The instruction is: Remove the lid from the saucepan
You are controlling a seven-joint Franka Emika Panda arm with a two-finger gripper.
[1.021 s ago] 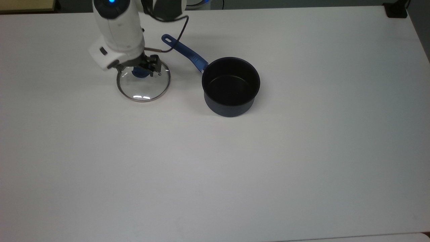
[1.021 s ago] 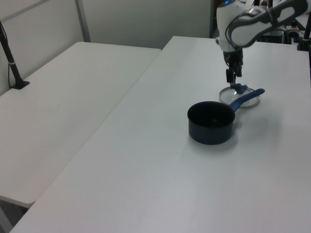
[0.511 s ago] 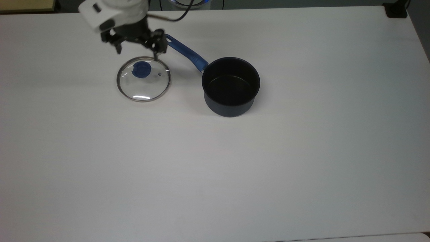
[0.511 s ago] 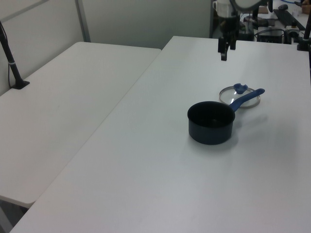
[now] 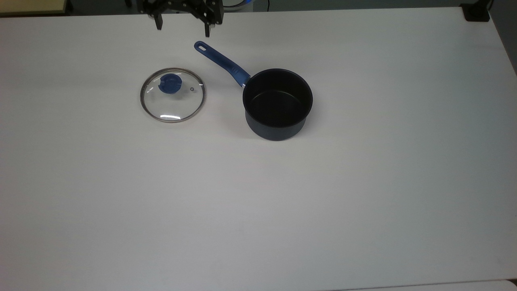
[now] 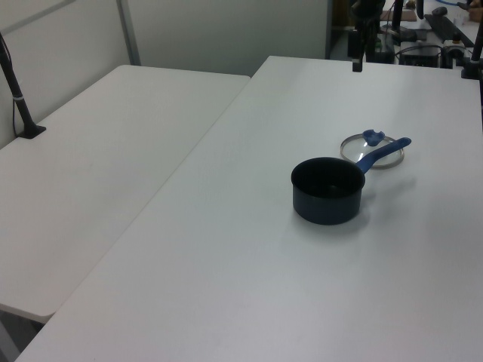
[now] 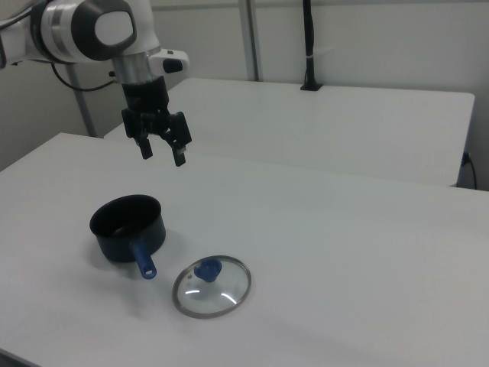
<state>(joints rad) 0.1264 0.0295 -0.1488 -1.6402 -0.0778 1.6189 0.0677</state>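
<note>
The lid (image 5: 173, 106) lies flat on the white table, its blue knob up, to the top view's left of the saucepan (image 5: 278, 103). The saucepan stands uncovered with its black inside showing, and its long blue handle (image 5: 222, 62) points toward the lid's far side. My gripper (image 5: 182, 23) hangs open and empty high above the table near the top view's top edge, beyond the lid and the handle's end. In the right view the gripper (image 7: 162, 153) hovers above the saucepan (image 7: 127, 227), with the lid (image 7: 212, 285) nearer the camera. The left view shows the lid (image 6: 371, 149) behind the saucepan (image 6: 327, 190).
A second white table (image 6: 98, 151) adjoins on the left view's left, with a black clamped post (image 6: 23, 105) on it. A black object (image 5: 476, 12) sits at the table's far corner on the top view's right. Cables and equipment (image 6: 423, 38) stand behind the arm.
My gripper has lifted away from the lid's knob and moved up toward the top view's top edge. The lid and saucepan have stayed where they were.
</note>
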